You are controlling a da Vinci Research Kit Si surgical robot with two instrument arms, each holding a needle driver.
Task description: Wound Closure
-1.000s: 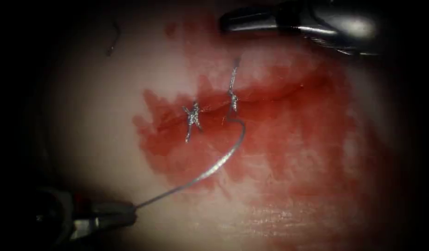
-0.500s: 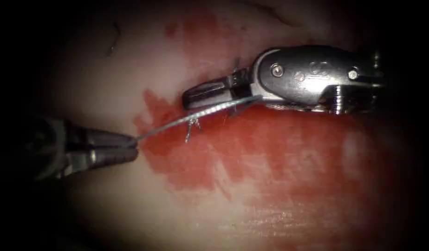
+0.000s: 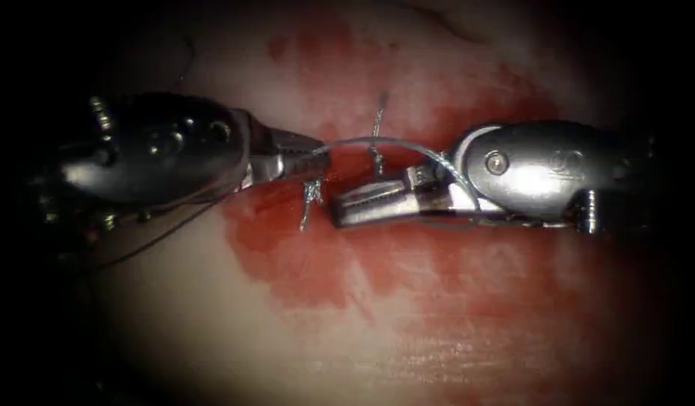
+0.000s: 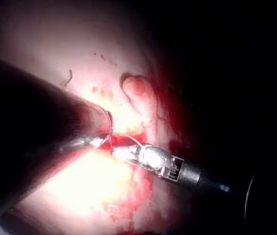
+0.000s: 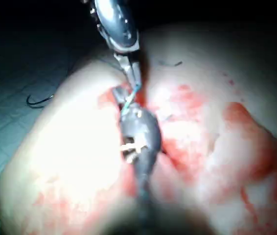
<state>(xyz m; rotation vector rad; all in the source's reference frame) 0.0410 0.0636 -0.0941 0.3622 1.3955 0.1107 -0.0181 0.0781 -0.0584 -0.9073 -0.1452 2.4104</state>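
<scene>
- The left end effector (image 3: 314, 153), left of centre in the endoscope view, is pressed together on the thread (image 3: 393, 142).
- The thread arcs from it over the cut (image 3: 347, 171) and wraps the right end effector (image 3: 340, 213), whose jaws look pressed together, pinching nothing I can see.
- Two knots (image 3: 311, 192) sit on the cut in the tissue (image 3: 212, 301), amid red fluid (image 3: 453, 263).
- A needle (image 5: 38, 100) lies on the bench (image 5: 11, 122), off the tissue, at the left of the right wrist view.
</scene>
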